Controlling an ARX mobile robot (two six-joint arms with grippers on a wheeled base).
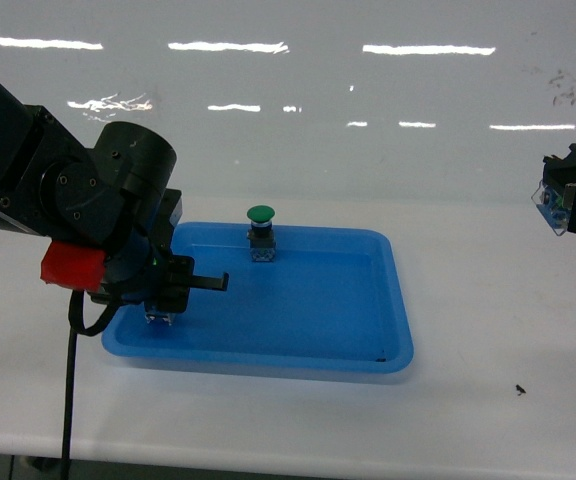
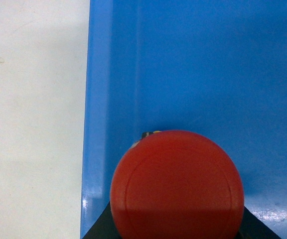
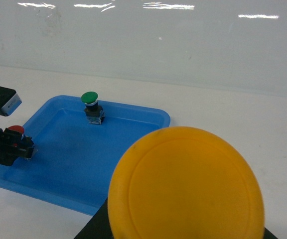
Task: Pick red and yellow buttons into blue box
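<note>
A: Starting left: the left gripper (image 1: 164,300) sits over the near-left corner of the shallow blue tray (image 1: 393,290), its fingers closed on the red button (image 3: 16,131). I'd lift it straight up to clear the tray's rim before carrying it off.

B: And to the tray's right?

A: The right gripper (image 1: 558,210), well right of the tray, grips the yellow button (image 3: 186,186), cap filling its wrist view.

B: The blue box?

A: None in view but the tray. The green button (image 1: 260,232) stands at the tray's far side.
</note>
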